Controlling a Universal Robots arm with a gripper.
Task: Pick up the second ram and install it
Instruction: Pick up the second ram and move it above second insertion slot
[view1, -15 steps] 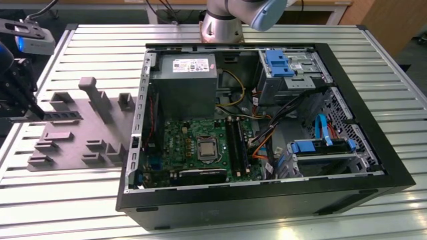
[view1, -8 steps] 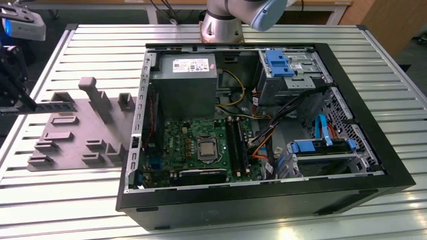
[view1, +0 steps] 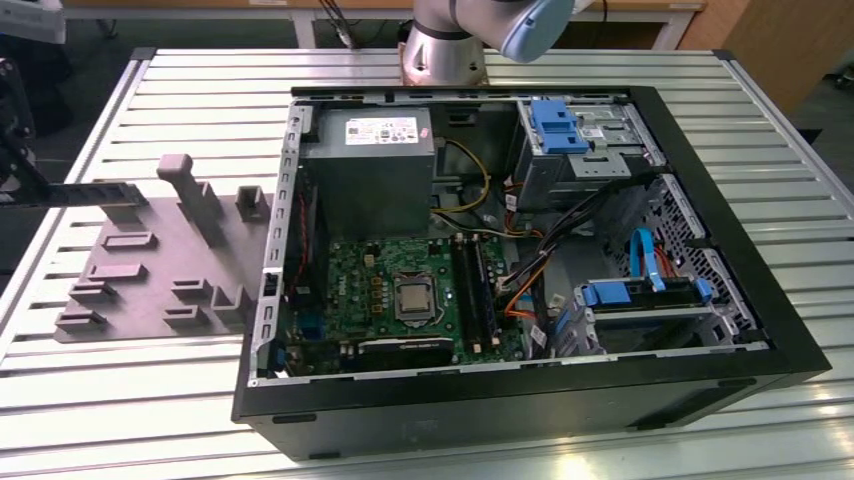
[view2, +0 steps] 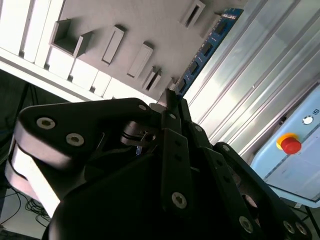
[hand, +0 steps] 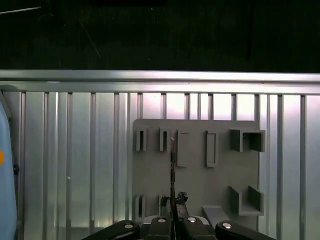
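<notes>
The second ram (view2: 207, 47) is a thin blue board with dark chips, and my gripper (view2: 172, 97) is shut on one end of it. It sticks out from the fingers over the grey holder plate (view2: 150, 20). In the first wrist view the ram (hand: 172, 167) appears edge-on, rising from the gripper (hand: 173, 202) above the plate (hand: 195, 150). In the exterior view the ram (view1: 87, 192) hangs level at the far left, held by the gripper (view1: 20, 190), well apart from the open computer case (view1: 521, 390). The motherboard's dark memory slots (view1: 474, 285) lie inside the case.
Inside the case are a grey power supply (view1: 367, 170), a processor socket (view1: 414, 300), blue drive-bay clips (view1: 554, 125) and loose cables (view1: 527, 280). The holder plate (view1: 174, 260) carries upright posts and empty slots. A red stop button (view2: 291, 145) sits beyond the slatted table (view1: 134, 400).
</notes>
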